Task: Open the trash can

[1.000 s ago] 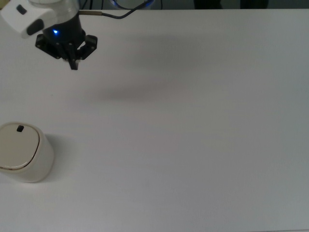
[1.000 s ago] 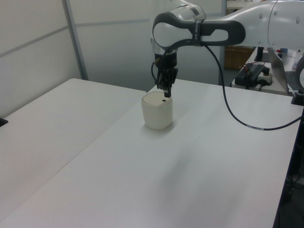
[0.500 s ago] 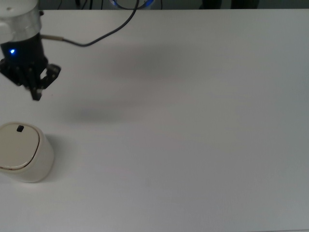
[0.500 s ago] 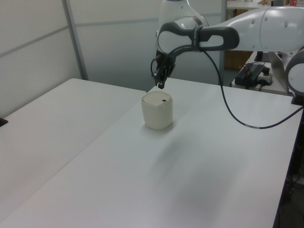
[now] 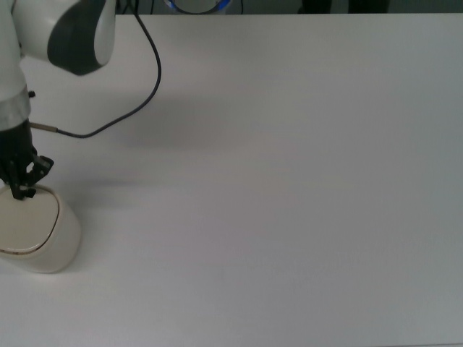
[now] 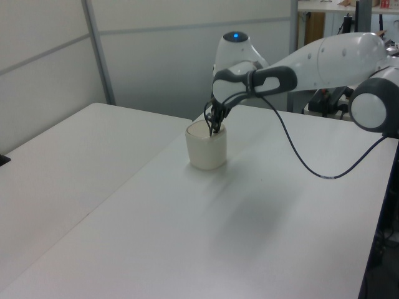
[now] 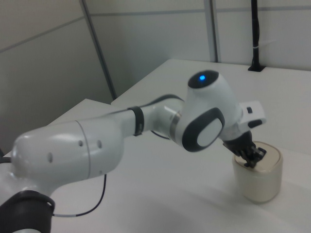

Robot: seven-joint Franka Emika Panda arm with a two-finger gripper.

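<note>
On the white desk (image 5: 289, 181), the gripper (image 5: 23, 189) has come down onto the trash can (image 5: 43, 238) lid (jaws pinched together, holding nothing), probably ready to press its button.

In the top view, the trash can (image 5: 40, 235) is cut off by the top view's left edge, and the far part of its lid is covered by the gripper (image 5: 22, 189), so the button cannot be seen. In the left view, the fingertips are too small and dark against the lid, and contact with it cannot be judged. The arm (image 7: 121, 141) is cut off by the right view's left and bottom edges.
</note>
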